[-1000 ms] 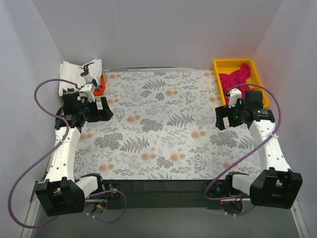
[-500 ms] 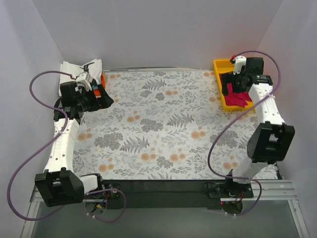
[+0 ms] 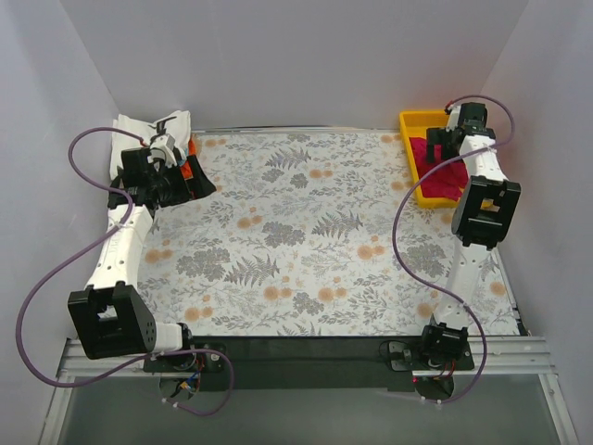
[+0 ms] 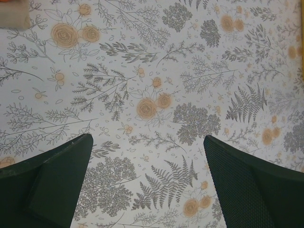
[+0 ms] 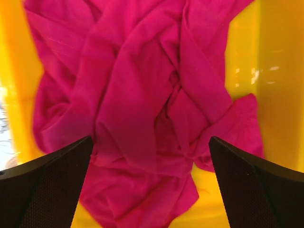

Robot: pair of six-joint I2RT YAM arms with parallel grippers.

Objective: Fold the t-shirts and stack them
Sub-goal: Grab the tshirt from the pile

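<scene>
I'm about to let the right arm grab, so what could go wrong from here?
The magenta t-shirt lies crumpled in the yellow tray, so the open right gripper above it may pinch only a fold and lift it bunched. Going low, a finger could catch the tray and drag it.

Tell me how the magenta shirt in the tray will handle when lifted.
The shirt is likely floppy: crumpled in deep folds, it should drape from one pinch. Probably light, given the thin creases. It fills the tray, so a trailing edge may drag on the rim.
</scene>
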